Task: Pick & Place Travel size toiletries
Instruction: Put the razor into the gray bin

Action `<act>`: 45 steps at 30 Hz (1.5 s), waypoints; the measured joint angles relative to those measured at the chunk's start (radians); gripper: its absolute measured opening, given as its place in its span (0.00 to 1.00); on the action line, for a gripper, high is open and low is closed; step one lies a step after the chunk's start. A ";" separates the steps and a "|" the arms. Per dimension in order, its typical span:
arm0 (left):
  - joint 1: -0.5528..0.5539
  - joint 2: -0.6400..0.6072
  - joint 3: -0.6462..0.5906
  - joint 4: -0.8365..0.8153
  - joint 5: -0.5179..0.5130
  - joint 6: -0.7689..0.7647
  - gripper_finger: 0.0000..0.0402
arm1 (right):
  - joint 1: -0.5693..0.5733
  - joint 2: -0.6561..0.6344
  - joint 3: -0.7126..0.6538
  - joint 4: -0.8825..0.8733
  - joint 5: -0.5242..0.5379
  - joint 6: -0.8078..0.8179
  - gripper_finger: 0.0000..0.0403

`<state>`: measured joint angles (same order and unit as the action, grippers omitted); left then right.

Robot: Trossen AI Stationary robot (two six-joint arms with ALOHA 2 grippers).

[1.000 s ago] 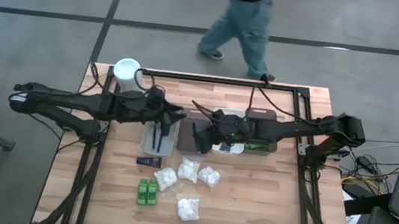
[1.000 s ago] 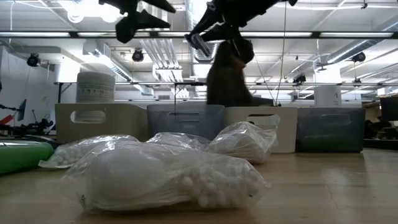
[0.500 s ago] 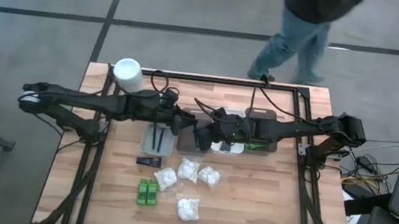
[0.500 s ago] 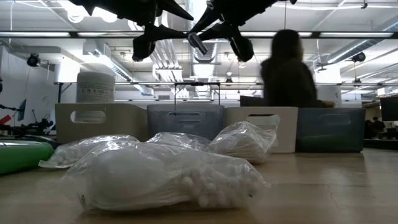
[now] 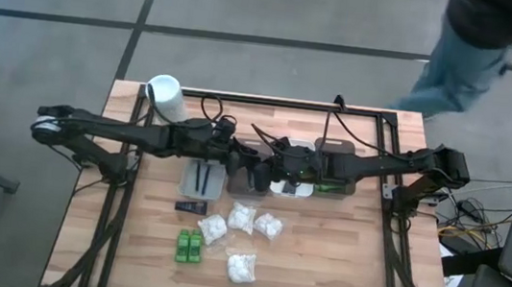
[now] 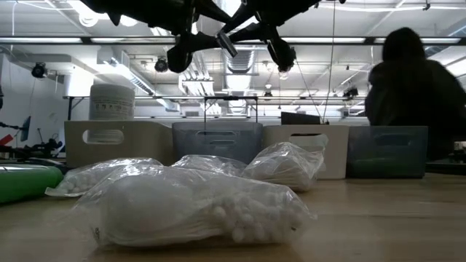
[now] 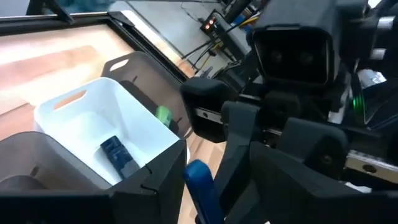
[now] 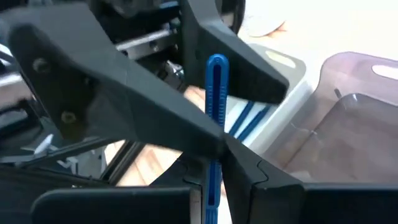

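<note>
The right gripper [image 8: 212,180], jaws closed on a blue razor [image 8: 215,93], meets the half-open, empty left gripper [image 5: 235,157] above the tray beside the grey one holding two razors [image 5: 202,174].

packets [image 5: 238,232] before trays [image 5: 202,178], container [image 5: 165,95] behind

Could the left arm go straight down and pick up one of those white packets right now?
No, not without a move toward the front first. The left gripper hangs above the trays, beside the right gripper, which holds a blue razor. The white packets lie on the bare table just nearer the front, with nothing over them.
</note>
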<state>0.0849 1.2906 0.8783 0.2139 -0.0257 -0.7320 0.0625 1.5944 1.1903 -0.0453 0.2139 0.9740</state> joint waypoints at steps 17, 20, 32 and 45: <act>0.012 -0.026 0.000 -0.097 0.004 0.050 0.37 | 0.020 0.000 0.010 0.000 0.051 0.005 0.06; 0.012 -0.025 0.000 -0.090 0.008 0.061 0.30 | 0.020 0.000 0.010 -0.001 0.051 0.007 0.06; 0.014 -0.024 0.000 -0.127 -0.069 0.163 0.09 | 0.020 -0.003 0.013 0.007 0.043 0.027 0.23; 0.167 -0.169 -0.001 -0.726 0.036 0.037 0.09 | 0.058 -0.051 0.012 -0.203 0.013 0.111 0.53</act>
<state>0.2515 1.1218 0.8775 -0.5120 0.0103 -0.6951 0.1203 1.5433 1.2018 -0.2482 0.2268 1.0846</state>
